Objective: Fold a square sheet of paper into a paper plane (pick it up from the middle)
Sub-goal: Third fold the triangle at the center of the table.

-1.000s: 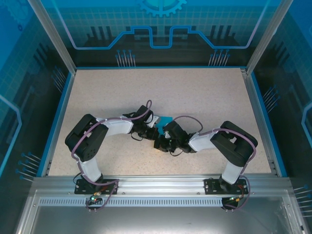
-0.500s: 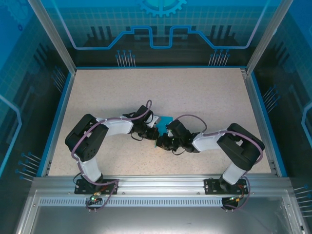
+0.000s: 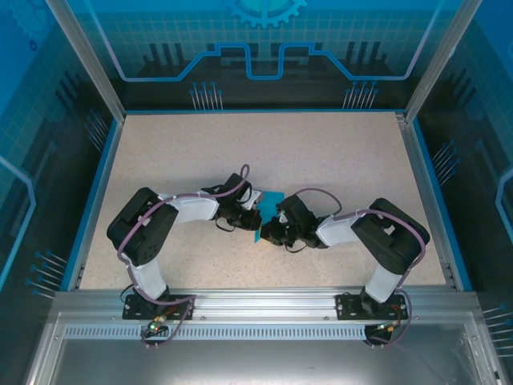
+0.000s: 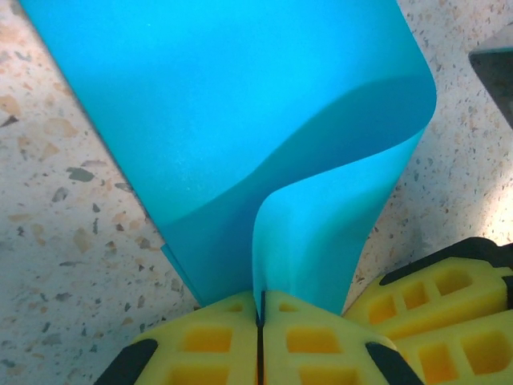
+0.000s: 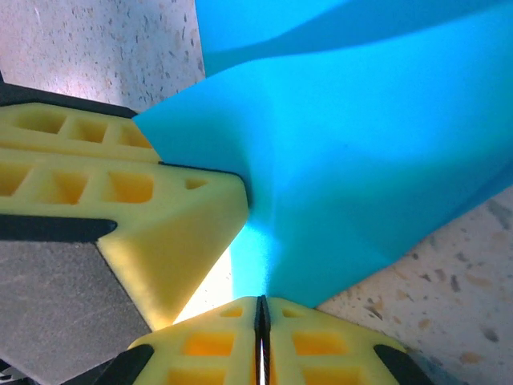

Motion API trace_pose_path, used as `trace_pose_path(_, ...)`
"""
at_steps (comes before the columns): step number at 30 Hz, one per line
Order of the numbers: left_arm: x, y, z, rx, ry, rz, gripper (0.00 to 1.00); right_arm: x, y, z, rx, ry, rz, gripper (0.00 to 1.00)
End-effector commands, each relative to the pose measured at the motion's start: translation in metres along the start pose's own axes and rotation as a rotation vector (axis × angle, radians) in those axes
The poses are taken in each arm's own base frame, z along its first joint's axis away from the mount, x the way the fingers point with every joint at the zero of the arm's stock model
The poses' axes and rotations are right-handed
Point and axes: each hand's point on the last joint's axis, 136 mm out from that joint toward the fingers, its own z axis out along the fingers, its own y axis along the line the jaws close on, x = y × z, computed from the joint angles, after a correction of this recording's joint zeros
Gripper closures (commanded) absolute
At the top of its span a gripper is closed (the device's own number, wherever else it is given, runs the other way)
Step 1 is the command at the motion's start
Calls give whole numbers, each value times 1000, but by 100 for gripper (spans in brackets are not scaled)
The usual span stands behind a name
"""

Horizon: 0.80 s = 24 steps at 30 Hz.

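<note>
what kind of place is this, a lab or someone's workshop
Most likely a robotics lab cell: a speckled table inside an aluminium frame, blue printed panels around it, and a left arm and right arm bolted at its near edge, holding the square sheet of paper.

Right arm moved: the elbow swung out to the right, then came partway back. Its wrist now sits slightly farther from the bases than a second ago. Right gripper edged slightly away from the left gripper, still just beside it. Paper: a teal strip now shows lower down between the grippers, where little showed before.
</note>
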Motion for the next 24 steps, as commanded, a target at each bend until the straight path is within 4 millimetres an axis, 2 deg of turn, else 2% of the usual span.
trace_pose_path(1, 29, 26, 13, -71, 87, -44, 92, -1, -14, 2, 47, 2, 1, 89)
trace_pose_path(6, 29, 27, 14, -78, 92, -43, 92, -17, 7, -19, -10, -45, -24, 88)
trace_pose_path(11, 29, 27, 14, -77, 91, -47, 92, -38, 6, -28, -30, -79, -16, 87)
trace_pose_path(17, 29, 27, 16, -78, 97, -49, 92, -47, 4, -20, -31, -62, -12, 88)
trace_pose_path(22, 29, 28, 16, -80, 98, -49, 92, -48, -21, -10, 45, -63, 17, 88)
trace_pose_path(24, 30, 28, 16, -81, 101, -51, 92, -47, -24, -7, 50, -57, 16, 88)
